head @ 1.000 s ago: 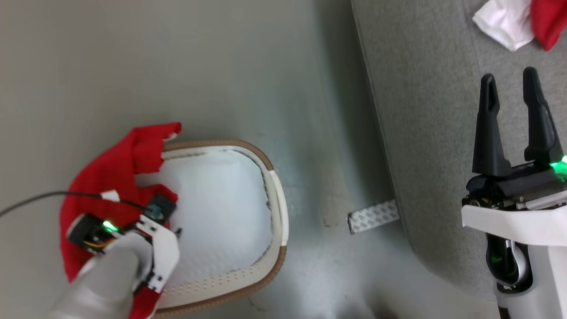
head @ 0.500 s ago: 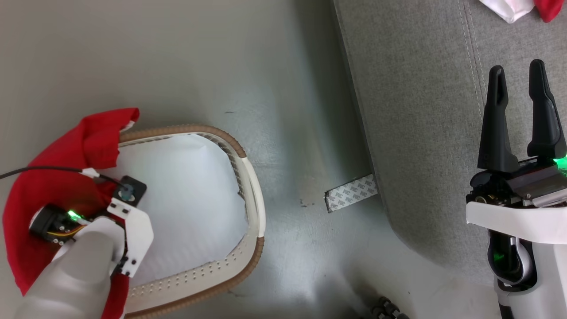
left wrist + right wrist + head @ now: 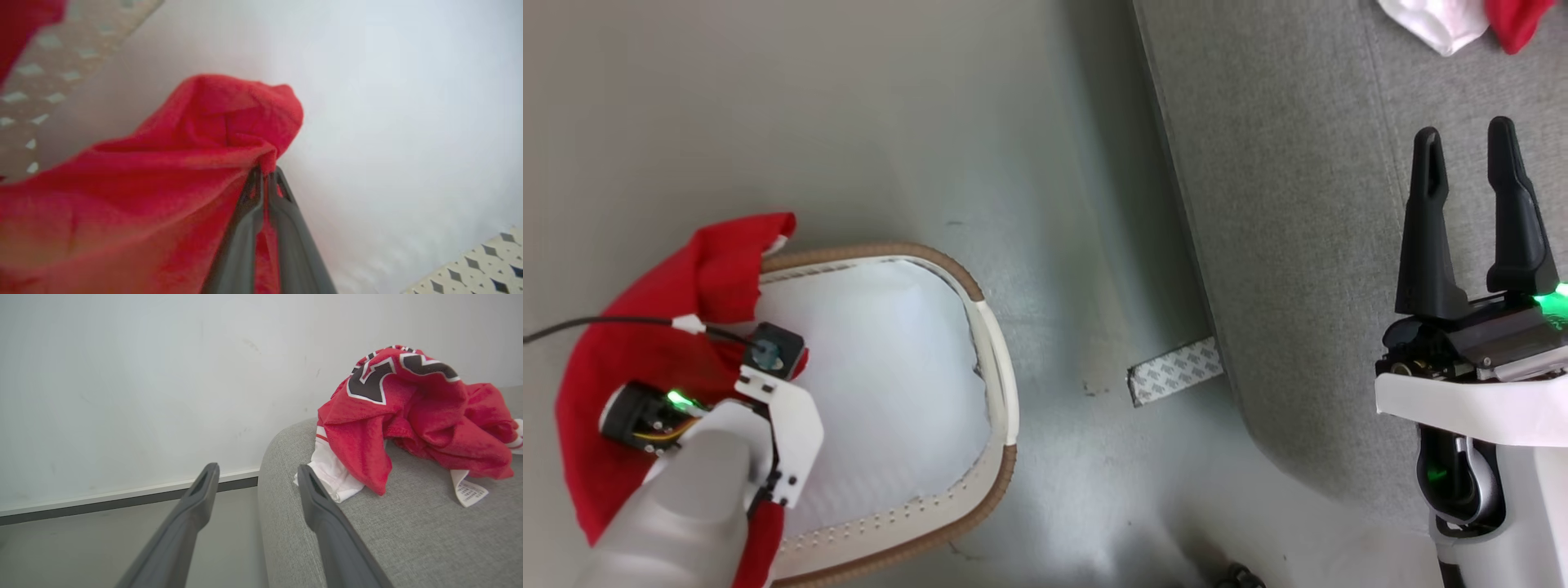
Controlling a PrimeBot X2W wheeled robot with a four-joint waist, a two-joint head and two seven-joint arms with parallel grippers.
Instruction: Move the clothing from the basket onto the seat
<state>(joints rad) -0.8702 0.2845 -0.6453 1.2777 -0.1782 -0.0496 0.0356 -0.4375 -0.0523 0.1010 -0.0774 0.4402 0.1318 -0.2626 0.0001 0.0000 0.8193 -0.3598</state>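
Home-like rm: grey sofa (image 3: 1298, 245), laundry basket (image 3: 999, 384), smooth floor (image 3: 849, 106).

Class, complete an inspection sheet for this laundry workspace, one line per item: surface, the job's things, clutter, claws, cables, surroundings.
Surface: smooth grey floor.
Job's things: red garment draped over the left rim of the basket, whose white lining is exposed. Jersey lies crumpled on the grey sofa.
Clutter: patterned tape strip on the floor at the sofa's base.
Claws: left claw shut on a fold of the red garment. Right claw open above the sofa, holding nothing.
Cables: black cable runs to the left wrist, crossing the red garment.
Surroundings: white wall with dark skirting.
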